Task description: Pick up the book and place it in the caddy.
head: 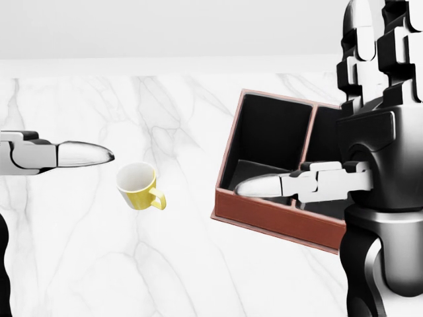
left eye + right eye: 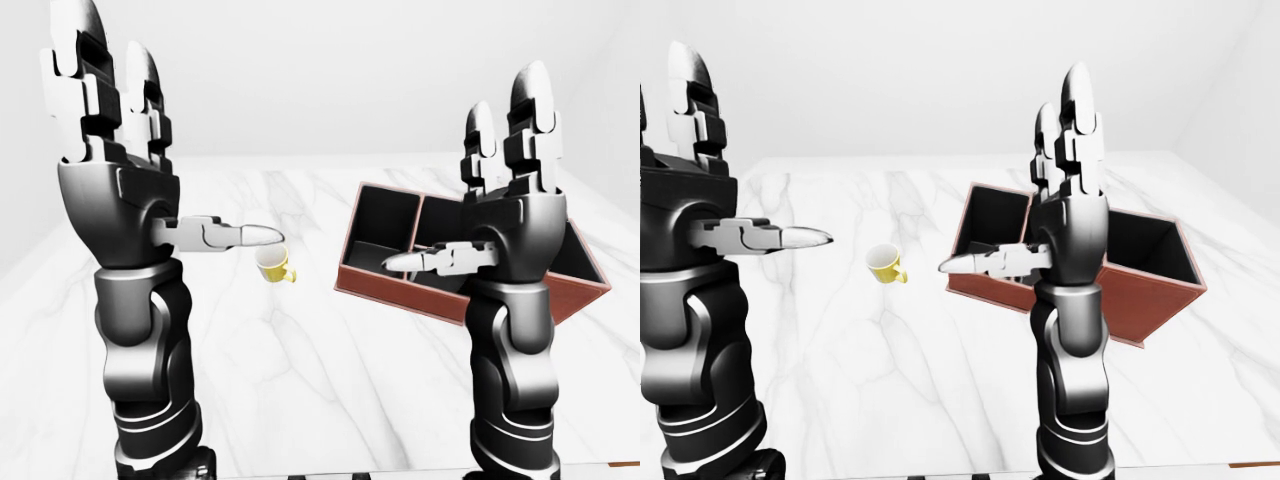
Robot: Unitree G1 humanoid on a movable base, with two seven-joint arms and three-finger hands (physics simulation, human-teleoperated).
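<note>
Black-and-silver, the robot's right hand (image 2: pixel 505 215) stands upright at the right of the left-eye view, its two long fingers (image 2: pixel 528 115) straight up and its thumb (image 2: pixel 430 261) pointing sideways toward the left, so the hand is spread wide and holds nothing. Just behind it in that view sits the reddish-brown rectangular caddy (image 1: pixel 277 221), with dark inner walls and a divider splitting it into compartments; the thumb crosses in front of its near wall, and whether they touch cannot be told. The compartments that show are dark, with something light-coloured in the middle one. No book shows in any view, so its place relative to either hand cannot be told.

At the left, the left hand (image 2: pixel 115 200) is raised the same way, fingers up, thumb (image 2: pixel 780 237) pointing right, also spread wide and holding nothing. Between the hands, nearer the left thumb, a small yellow mug with a white inside (image 1: pixel 139 187) rests tilted on the white marble tabletop (image 1: pixel 172 264), apart from the caddy.
</note>
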